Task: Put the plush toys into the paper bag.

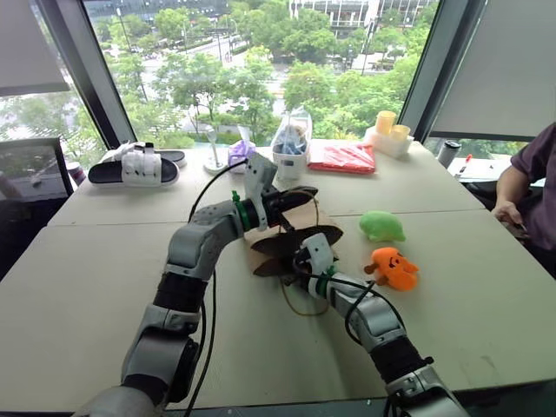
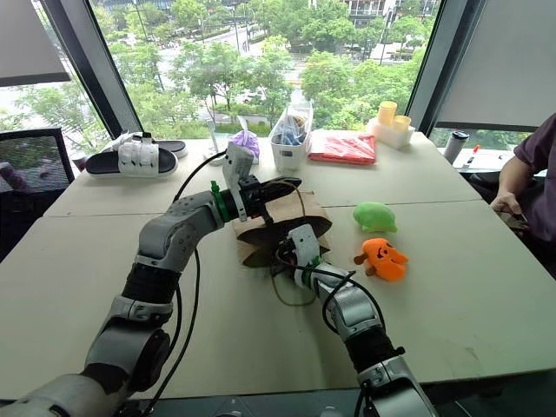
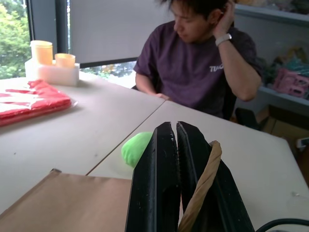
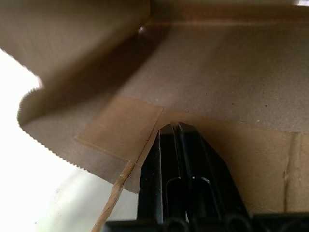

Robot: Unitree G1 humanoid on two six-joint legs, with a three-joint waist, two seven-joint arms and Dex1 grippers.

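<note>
Head view: brown paper bag [image 1: 291,228] at frame middle, green plush toy [image 1: 381,226] and orange plush toy [image 1: 393,268] lower right of it. Left wrist view: left gripper [image 3: 176,133] squeezed tight on cord handle [image 3: 202,186]. Right wrist view: right gripper [image 4: 174,129] pinched together on bag rim.

Only partly legible white lettering on the person's purple shirt [image 3: 193,67], chest level: reads roughly "TUC", rest hidden by the arm. Nothing else readable.
</note>
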